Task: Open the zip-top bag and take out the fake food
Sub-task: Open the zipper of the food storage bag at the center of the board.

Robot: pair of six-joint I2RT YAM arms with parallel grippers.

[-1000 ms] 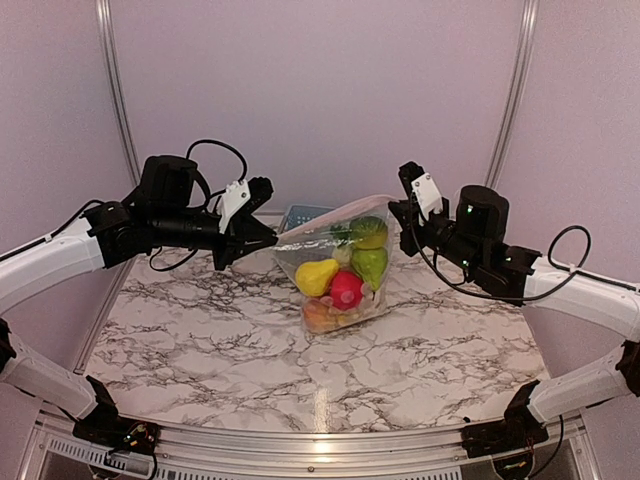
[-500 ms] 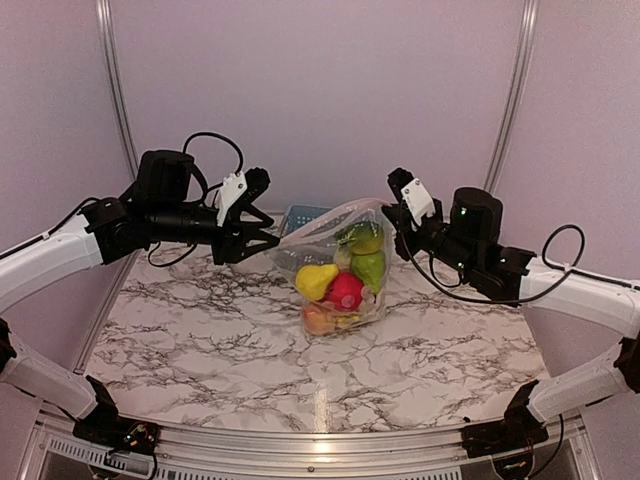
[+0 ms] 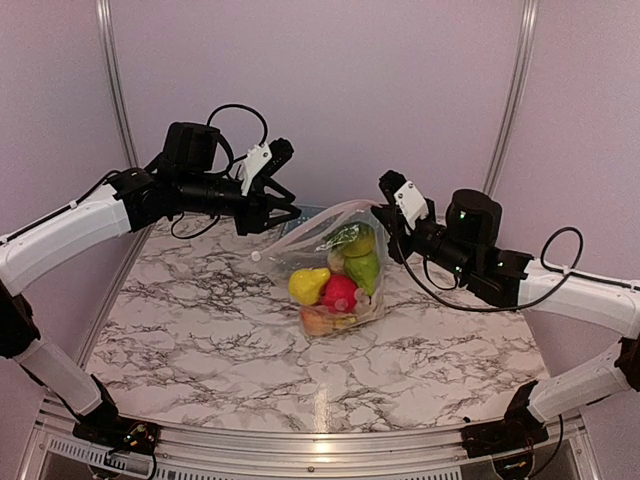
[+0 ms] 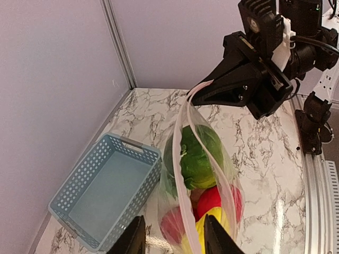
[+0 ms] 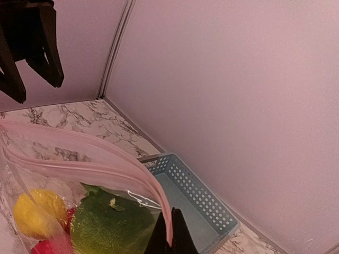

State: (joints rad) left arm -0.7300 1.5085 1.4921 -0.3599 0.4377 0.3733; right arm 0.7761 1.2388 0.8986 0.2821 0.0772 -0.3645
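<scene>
The clear zip-top bag (image 3: 335,272) hangs from my right gripper (image 3: 384,213), which is shut on the right end of its pale pink zipper strip (image 5: 132,169). The bag's bottom rests on the table. Its free left end (image 3: 256,255) sags. The mouth is parted, as the left wrist view (image 4: 185,159) shows. Inside is fake food: a green one (image 3: 365,264), a yellow one (image 3: 307,285) and a red one (image 3: 340,292). My left gripper (image 3: 292,207) is open and empty, above and left of the bag, with its fingers (image 4: 133,239) either side of the strip below.
A light blue slotted basket (image 4: 106,190) stands empty on the marble table against the back wall, just behind the bag; it also shows in the right wrist view (image 5: 198,203). Pink walls close the back and sides.
My left gripper has let go of the bag's left end and risen up and to the right. That end of the strip has dropped. My right gripper has shifted slightly left, still holding.
</scene>
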